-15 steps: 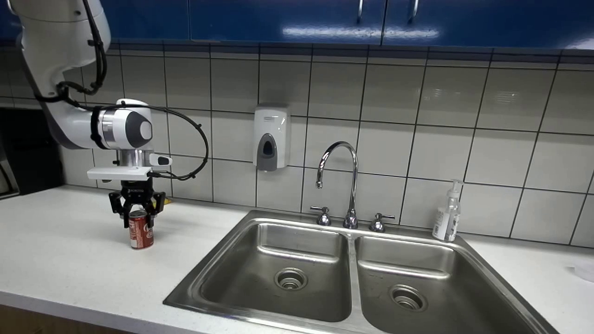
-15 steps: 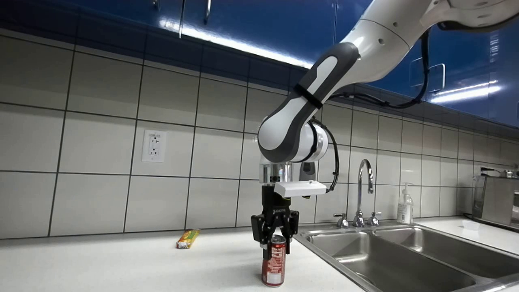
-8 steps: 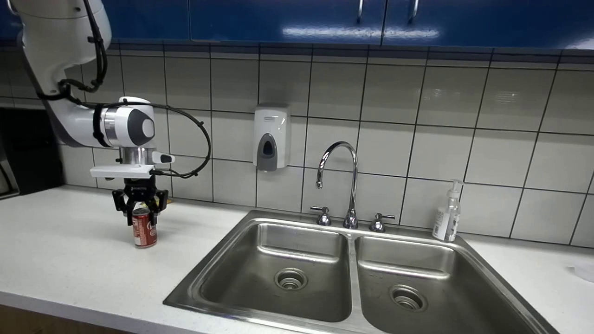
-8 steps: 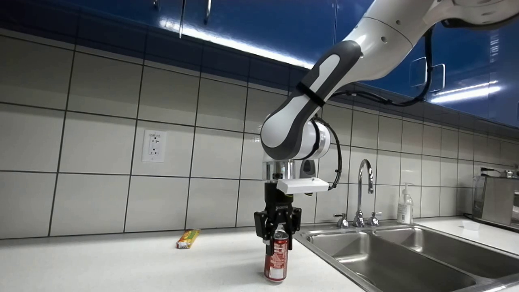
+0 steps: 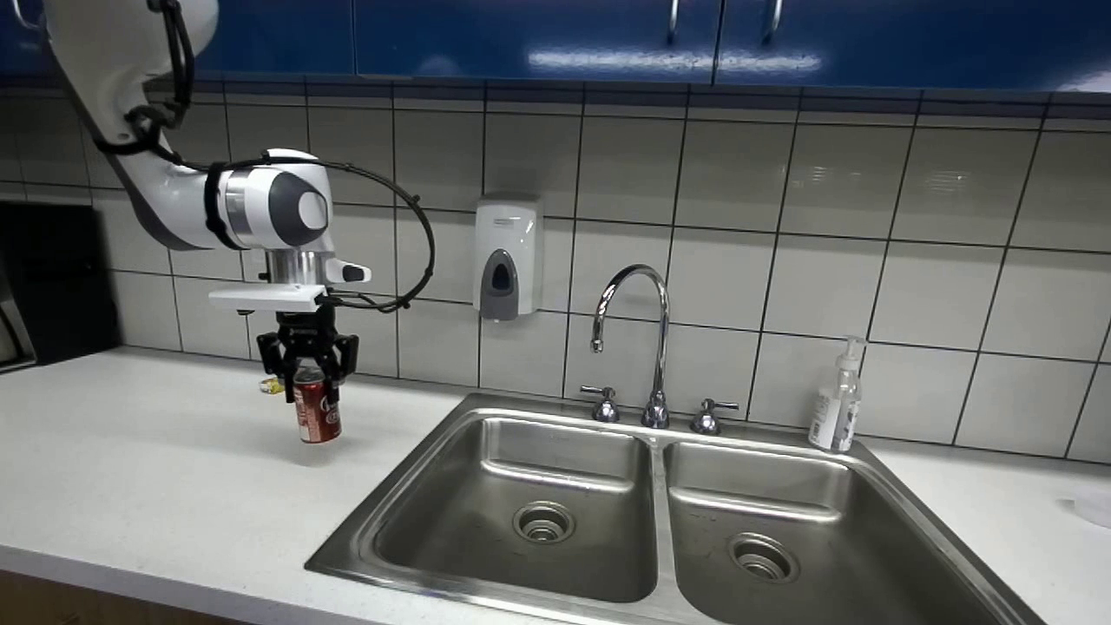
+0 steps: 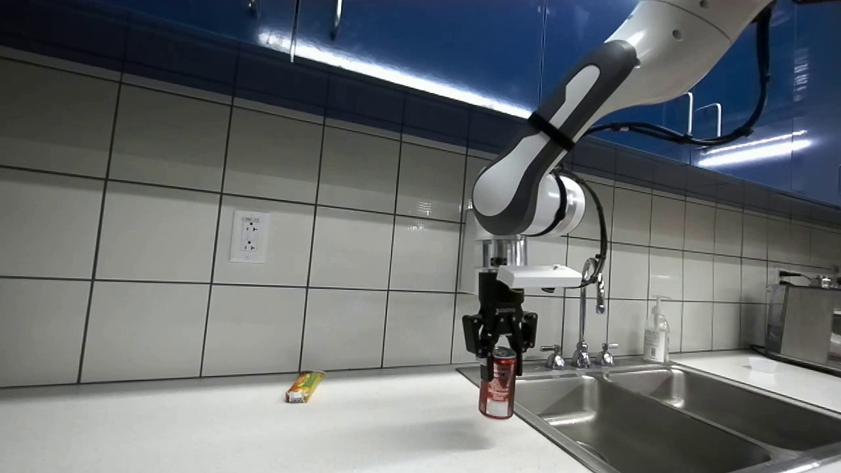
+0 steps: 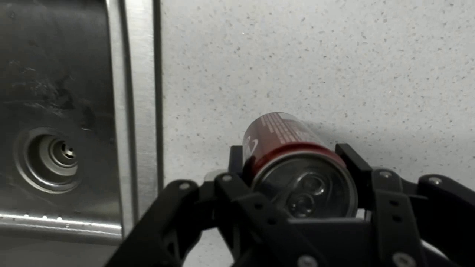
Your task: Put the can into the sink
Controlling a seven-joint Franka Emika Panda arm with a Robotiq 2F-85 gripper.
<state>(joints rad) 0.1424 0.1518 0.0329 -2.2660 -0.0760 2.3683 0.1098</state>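
Black two-finger gripper (image 5: 312, 395) on white and grey robot arm (image 6: 509, 190), fingers standing can-wide, pressing both sides of a small red drink can (image 6: 499, 389) with white markings and silvery metal top. Can hangs roughly upright, bottom clear of the white speckled table (image 7: 207, 74); it's over the table, near the left rim of the double-basin stainless steel sink (image 5: 397, 486) in an exterior view. Both basins have round drains (image 5: 544, 522). Further back, small yellow wrapped packet (image 6: 305, 387) lies on the table near the wall; curved chrome faucet (image 5: 663, 356) between two chrome lever handles (image 5: 605, 406) at sink's back edge, clear plastic pump bottle (image 5: 836, 412) at its back corner. On the off-white tiled wall (image 5: 738, 191): white and grey soap dispenser (image 5: 509, 252), white power outlet (image 6: 250, 236). Glossy blue cabinets (image 5: 521, 39) above.
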